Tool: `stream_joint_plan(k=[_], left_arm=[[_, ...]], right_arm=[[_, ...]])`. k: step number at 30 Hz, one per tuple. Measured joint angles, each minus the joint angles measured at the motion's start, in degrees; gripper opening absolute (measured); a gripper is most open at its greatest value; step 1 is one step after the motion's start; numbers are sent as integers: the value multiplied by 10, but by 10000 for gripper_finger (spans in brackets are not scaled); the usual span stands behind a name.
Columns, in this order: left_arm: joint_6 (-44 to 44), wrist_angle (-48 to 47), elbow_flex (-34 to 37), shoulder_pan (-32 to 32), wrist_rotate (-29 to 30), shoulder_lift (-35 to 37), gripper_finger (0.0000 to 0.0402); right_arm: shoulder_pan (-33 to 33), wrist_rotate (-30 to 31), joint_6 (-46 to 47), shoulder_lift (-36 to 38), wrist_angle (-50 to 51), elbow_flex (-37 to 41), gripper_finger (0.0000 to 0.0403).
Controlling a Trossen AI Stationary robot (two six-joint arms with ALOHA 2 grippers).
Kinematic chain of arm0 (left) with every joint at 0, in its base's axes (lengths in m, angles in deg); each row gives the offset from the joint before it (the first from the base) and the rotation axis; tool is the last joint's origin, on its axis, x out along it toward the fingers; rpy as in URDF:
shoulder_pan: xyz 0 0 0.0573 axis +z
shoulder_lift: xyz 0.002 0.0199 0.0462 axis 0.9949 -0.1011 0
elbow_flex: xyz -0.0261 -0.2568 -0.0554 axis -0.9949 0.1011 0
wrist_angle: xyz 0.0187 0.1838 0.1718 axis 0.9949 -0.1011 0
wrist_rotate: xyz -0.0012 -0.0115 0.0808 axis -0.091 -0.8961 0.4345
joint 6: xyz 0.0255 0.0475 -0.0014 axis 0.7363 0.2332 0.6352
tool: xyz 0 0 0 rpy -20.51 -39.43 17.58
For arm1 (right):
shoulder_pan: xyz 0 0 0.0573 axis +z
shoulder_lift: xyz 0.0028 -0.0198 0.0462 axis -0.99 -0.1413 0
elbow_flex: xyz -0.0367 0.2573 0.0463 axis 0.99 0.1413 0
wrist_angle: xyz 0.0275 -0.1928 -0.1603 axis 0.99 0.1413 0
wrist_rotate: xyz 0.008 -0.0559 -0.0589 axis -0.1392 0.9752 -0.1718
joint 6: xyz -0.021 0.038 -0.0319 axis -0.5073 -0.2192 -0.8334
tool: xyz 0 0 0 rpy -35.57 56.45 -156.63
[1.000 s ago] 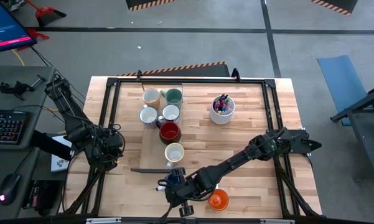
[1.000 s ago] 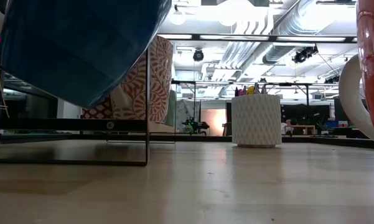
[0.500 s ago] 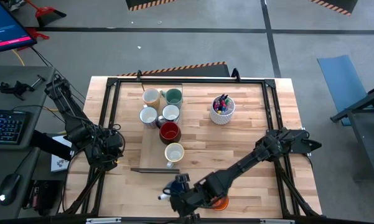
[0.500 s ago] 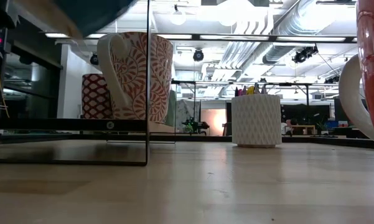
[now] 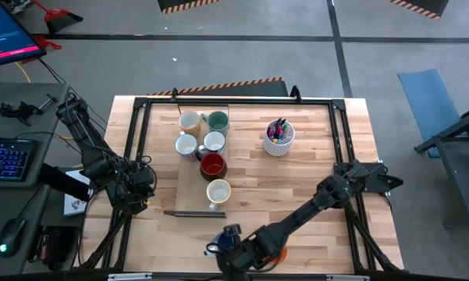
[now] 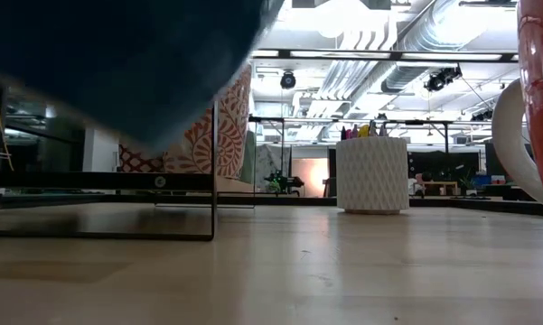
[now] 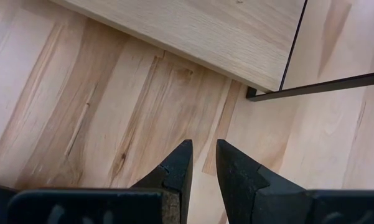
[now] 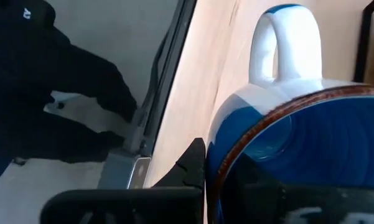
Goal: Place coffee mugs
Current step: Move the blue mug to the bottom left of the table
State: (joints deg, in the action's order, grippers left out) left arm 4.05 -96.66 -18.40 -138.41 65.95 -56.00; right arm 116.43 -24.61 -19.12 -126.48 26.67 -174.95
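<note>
Mugs like the blue mug (image 8: 280,124) we judged rigid, glossy, breakable; our right tool (image 5: 232,248) was clamped on its rim near the counter's (image 5: 312,168) front edge.

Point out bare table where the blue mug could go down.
Free: the wood between the pen cup and the right arm, and the strip left of the mug cluster. Crowded: around the cluster, and the near edge by the orange mug and right gripper.

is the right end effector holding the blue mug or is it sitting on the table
Held. The right end effector is shut on the blue mug rim, and the low view shows it hanging above the table.
</note>
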Motion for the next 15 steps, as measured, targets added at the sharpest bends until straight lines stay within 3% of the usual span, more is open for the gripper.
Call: stream_joint_plan(k=[9,15], left_arm=[[0,0,0,0,0,0,62],[0,0,0,0,2,0,62]], right_arm=[[-5,-58,29,-15,17,0,0],[-5,-63,53,-15,42,0,0]])
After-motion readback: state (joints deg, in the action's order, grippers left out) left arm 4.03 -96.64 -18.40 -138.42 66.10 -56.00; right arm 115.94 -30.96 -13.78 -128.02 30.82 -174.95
